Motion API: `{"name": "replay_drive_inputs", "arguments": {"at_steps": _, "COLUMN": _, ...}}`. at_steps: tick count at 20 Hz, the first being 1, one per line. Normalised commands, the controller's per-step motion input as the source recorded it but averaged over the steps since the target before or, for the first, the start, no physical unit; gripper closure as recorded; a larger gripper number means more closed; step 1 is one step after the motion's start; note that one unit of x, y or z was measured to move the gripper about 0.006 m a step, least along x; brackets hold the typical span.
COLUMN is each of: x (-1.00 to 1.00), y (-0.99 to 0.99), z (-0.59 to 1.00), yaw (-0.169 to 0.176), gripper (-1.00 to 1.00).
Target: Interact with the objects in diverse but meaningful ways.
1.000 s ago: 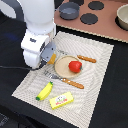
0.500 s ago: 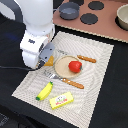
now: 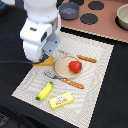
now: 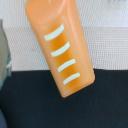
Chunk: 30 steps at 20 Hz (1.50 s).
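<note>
With the bread loaf [image 4: 61, 46] under the arm at the exterior view's left, only the loaf looks shifted, a little to the left; the fingers' state is hidden.

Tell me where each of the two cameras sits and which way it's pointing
Exterior view: off the arm, raised, looking down at the placemat, tomato, banana and yellow box; the white arm shows.
Wrist view: on the wrist, looking down close at the bread loaf lying across the mat's edge; a gripper finger shows at the left edge.
Shared: the bread loaf, in the exterior view just an orange edge under the arm, and the placemat.
</note>
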Motion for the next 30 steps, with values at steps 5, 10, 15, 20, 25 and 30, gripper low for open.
{"name": "replay_drive_inputs", "arguments": {"at_steps": 5, "x": 0.71, "y": 0.12, "z": 0.45, "yaw": -0.133, "gripper": -1.0}}
{"name": "replay_drive_inputs", "arguments": {"at_steps": 10, "x": 0.67, "y": 0.03, "z": 0.0, "yaw": -0.031, "gripper": -1.0}}
{"name": "replay_drive_inputs", "arguments": {"at_steps": 15, "x": 0.7, "y": 0.0, "z": 0.01, "yaw": 0.041, "gripper": -1.0}}
{"name": "replay_drive_inputs", "arguments": {"at_steps": 20, "x": 0.5, "y": 0.0, "z": 0.17, "yaw": 0.107, "gripper": -1.0}}
{"name": "replay_drive_inputs", "arguments": {"at_steps": 25, "x": 0.65, "y": 0.0, "z": 0.15, "yaw": 0.057, "gripper": -1.0}}
{"name": "replay_drive_inputs", "arguments": {"at_steps": 30, "x": 0.76, "y": 0.0, "z": 0.07, "yaw": -0.019, "gripper": -1.0}}
